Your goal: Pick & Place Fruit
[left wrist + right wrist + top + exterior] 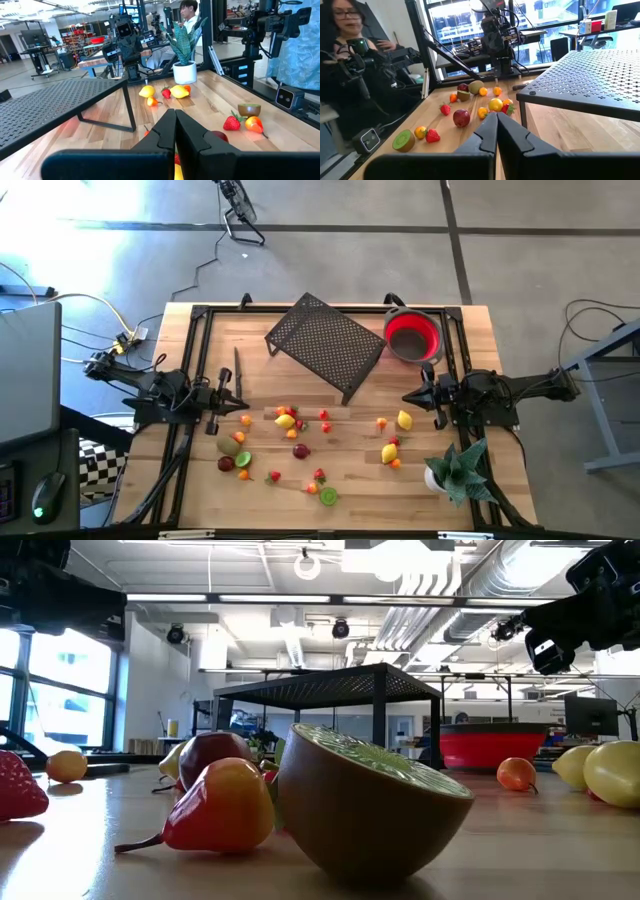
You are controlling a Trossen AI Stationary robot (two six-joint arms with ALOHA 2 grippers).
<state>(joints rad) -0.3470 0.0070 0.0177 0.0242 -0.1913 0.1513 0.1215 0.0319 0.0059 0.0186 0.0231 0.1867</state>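
Several small toy fruits (290, 422) lie scattered on the near half of the wooden table: yellow lemons (403, 419), strawberries, oranges and a cut green kiwi half (328, 496), which fills the low view (375, 800). My left gripper (243, 402) is shut and level above the table's left side, with nothing in it (175, 114). My right gripper (405, 396) faces it from the right side, also shut and holding nothing (496, 117). Both stand clear of the fruit. A red bowl (412, 335) rests at the far right.
A black perforated rack (325, 345) stands on legs at the far middle, beside the bowl. A spiky green plant in a white pot (455, 470) stands at the near right corner. A thin dark rod (237, 365) lies near the left gripper. People are beyond the table's edges.
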